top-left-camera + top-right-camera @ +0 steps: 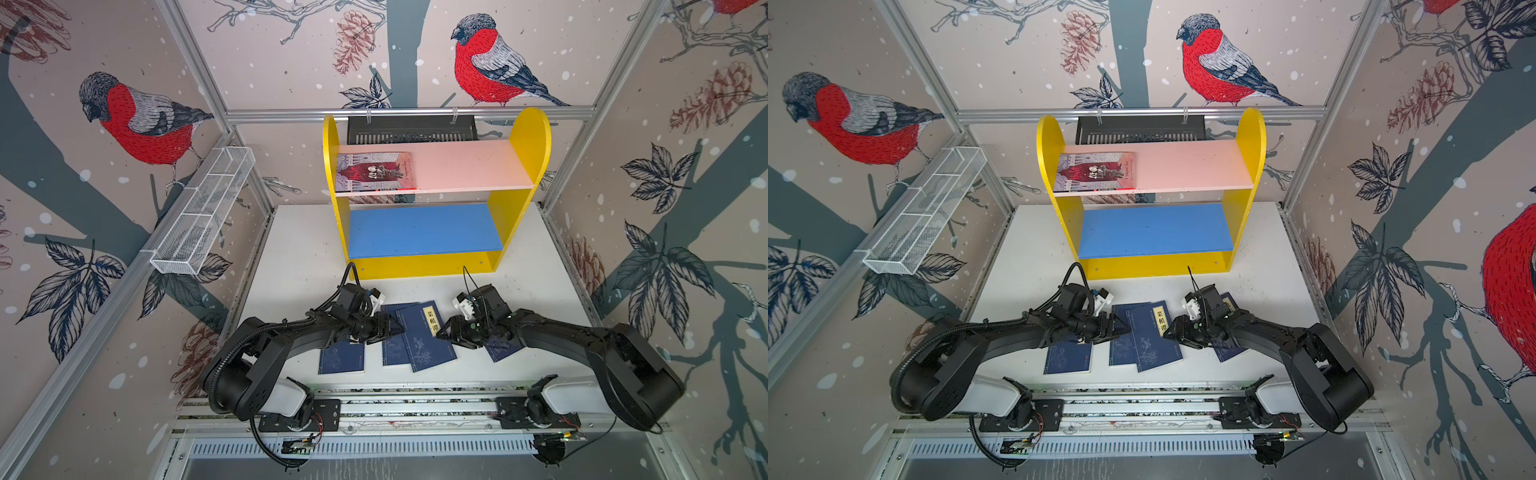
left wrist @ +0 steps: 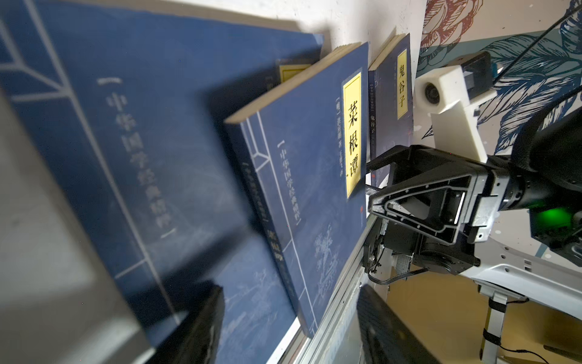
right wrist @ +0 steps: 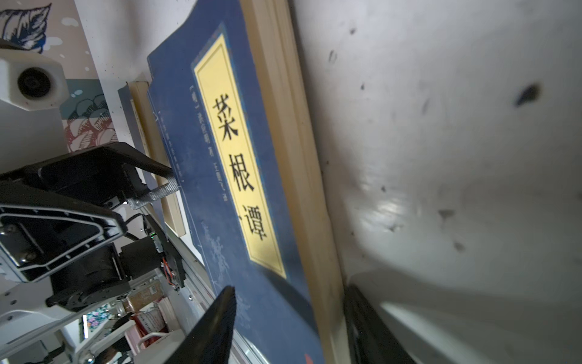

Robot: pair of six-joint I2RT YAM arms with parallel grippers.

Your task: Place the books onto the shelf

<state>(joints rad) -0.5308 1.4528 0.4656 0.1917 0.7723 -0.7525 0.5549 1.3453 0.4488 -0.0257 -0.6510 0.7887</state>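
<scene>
Counter (image 1: 299, 249) carried everything. The shelf (image 1: 519, 137) stood on it well beyond both pairs of jaws, and the grey-lilac book (image 1: 376, 171) lay flat on the pink upper board (image 1: 469, 166), far from either. Four navy books lay down by the arms. The topmost navy book (image 1: 424, 336), slanted across a lower navy book (image 1: 392, 353), sat directly between the two pairs of jaws. The left-hand navy book (image 1: 341, 359) lay behind and below the left jaws, and the right-hand navy book (image 1: 500, 351) was mostly hidden behind the right ones.

The left gripper (image 1: 397, 328) was at the topmost book's spine side and the right gripper (image 1: 446, 332) at its page side. Each had its jaws parted and clamped on nothing. In the right wrist view the page edge (image 3: 302, 157) ran between the right jaws.

To my eye such a thin paperback would be light but floppy, with a cover smooth enough to slide. A pinch at one corner would let it sag. Holding both long edges, or deep along the stiffer spine, looked the safer grip.
</scene>
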